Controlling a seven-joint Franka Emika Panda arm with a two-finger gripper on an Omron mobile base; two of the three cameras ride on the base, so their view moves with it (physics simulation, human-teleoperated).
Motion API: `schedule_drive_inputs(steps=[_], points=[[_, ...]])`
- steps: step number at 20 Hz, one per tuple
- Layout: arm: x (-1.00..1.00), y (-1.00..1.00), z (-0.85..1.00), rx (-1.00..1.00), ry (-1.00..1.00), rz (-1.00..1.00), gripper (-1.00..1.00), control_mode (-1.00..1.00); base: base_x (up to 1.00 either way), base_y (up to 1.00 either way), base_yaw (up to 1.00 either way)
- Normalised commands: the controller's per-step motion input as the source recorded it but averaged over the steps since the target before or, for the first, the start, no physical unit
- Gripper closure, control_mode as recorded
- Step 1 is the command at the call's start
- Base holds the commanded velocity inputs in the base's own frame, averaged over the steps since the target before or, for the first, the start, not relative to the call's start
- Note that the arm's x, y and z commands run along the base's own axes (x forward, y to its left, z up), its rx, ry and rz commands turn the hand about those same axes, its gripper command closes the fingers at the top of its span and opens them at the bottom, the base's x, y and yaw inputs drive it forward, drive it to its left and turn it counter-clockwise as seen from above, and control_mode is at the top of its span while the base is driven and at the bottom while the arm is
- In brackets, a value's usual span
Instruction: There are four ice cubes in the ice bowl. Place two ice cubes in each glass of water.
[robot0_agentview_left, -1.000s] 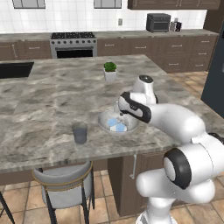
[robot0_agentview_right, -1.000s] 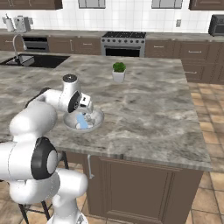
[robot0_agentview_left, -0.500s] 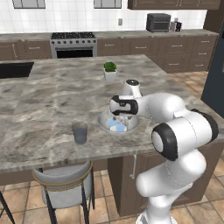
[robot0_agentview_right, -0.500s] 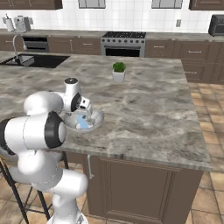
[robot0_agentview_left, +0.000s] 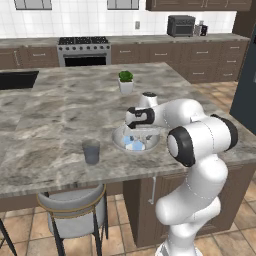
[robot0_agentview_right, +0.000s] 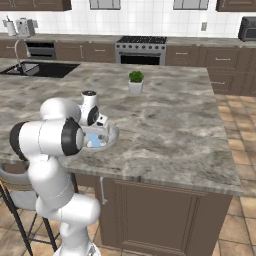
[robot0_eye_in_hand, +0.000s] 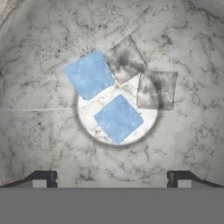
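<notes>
The ice bowl (robot0_agentview_left: 118, 144), wide, grey and shallow, sits near the island's front edge and also appears in the right base view (robot0_agentview_right: 114, 134). Looking straight down, the hand view shows several ice cubes on the bowl's floor (robot0_eye_in_hand: 39, 131): two blue ones (robot0_eye_in_hand: 89, 74) (robot0_eye_in_hand: 118, 118) and two greyish translucent ones (robot0_eye_in_hand: 125, 59) (robot0_eye_in_hand: 156, 89). My gripper (robot0_eye_in_hand: 111, 179) hangs open just above the bowl (robot0_agentview_left: 135, 134) (robot0_agentview_right: 102, 130), its fingertips (robot0_eye_in_hand: 43, 178) wide apart with nothing between them. One glass of water (robot0_agentview_left: 91, 151) stands left of the bowl.
A small white pot with a green plant (robot0_agentview_left: 125, 82) (robot0_agentview_right: 135, 82) stands farther back on the marble island. A stool (robot0_agentview_left: 75, 210) sits below the counter's front edge. A sink (robot0_agentview_right: 37, 69) lies far left, and a stove (robot0_agentview_left: 84, 50) is at the back wall.
The arm has folded in closer and the hand has shifted slightly left, settling over the middle of the bowl. The jaws stayed open; the cubes and glass have not moved.
</notes>
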Motion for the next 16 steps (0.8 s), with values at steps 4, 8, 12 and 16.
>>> schedule_drive_inputs(steps=[4,8,12,16], points=[[0.11,0.00,-0.21,-0.01,0.04,0.00,-1.00,-1.00,0.00,0.00,0.00],[0.00,0.00,-0.25,-0.02,0.02,0.00,-1.00,-1.00,0.00,0.00,0.00],[0.09,0.00,-0.17,-0.04,0.00,0.00,-1.00,-1.00,0.00,0.00,0.00],[0.00,0.00,-0.12,-0.08,-0.01,0.00,-1.00,-1.00,0.00,0.00,0.00]])
